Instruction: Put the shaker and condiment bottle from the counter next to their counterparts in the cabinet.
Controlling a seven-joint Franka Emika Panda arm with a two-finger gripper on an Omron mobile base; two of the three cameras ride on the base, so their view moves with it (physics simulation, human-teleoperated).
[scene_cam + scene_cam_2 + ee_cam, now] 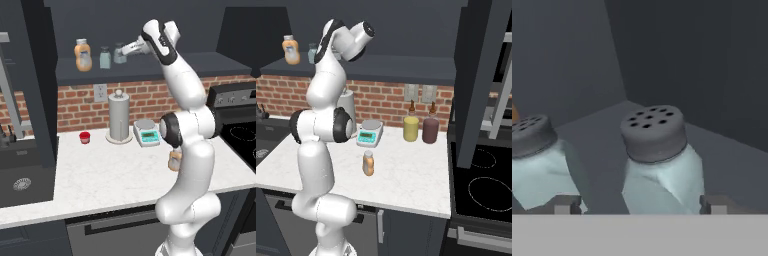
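On the dark cabinet shelf stand an orange bottle with a whitish cap, a pale teal shaker, and a second shaker just right of it. My gripper reaches in around that second shaker. In the hand view this shaker stands upright on the shelf between my fingertips, with a clear gap on its left side; the gripper is open. The other shaker is to its left. The condiment bottle stands on the white counter, partly behind the arm.
A tall silver cylinder, a kitchen scale and a small red cup sit near the brick wall. A yellow-green bottle and a maroon bottle stand at the right. The stove is right, the sink left.
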